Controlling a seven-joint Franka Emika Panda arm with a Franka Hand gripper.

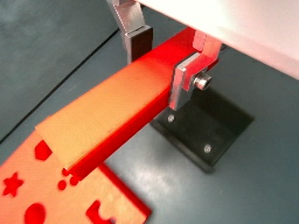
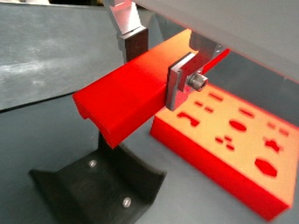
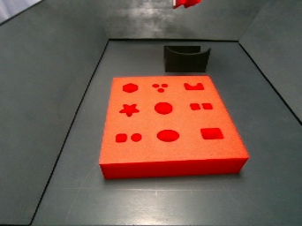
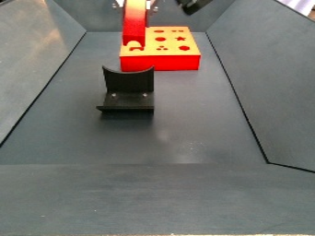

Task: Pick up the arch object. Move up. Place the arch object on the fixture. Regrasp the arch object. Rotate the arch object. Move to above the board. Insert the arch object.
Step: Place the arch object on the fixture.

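Observation:
My gripper (image 1: 160,74) is shut on the arch object (image 1: 111,109), a long bright red bar, with one silver finger (image 1: 187,79) on each side of it. It also shows in the other wrist view, gripper (image 2: 156,74) and bar (image 2: 122,96). The bar hangs high in the air; only its end shows at the upper edge of a side view (image 3: 185,3), and it shows again in the other side view (image 4: 133,23). The dark fixture (image 4: 125,92) stands on the floor below, apart from the bar. The red-orange board (image 3: 165,124) with shaped cutouts lies flat beside it.
The fixture (image 3: 185,58) stands just beyond the board's far end. The board (image 4: 167,46) and fixture sit in a grey bin with sloping walls (image 3: 59,115). In the wrist views the fixture (image 2: 100,179) and board (image 2: 233,144) lie under the bar.

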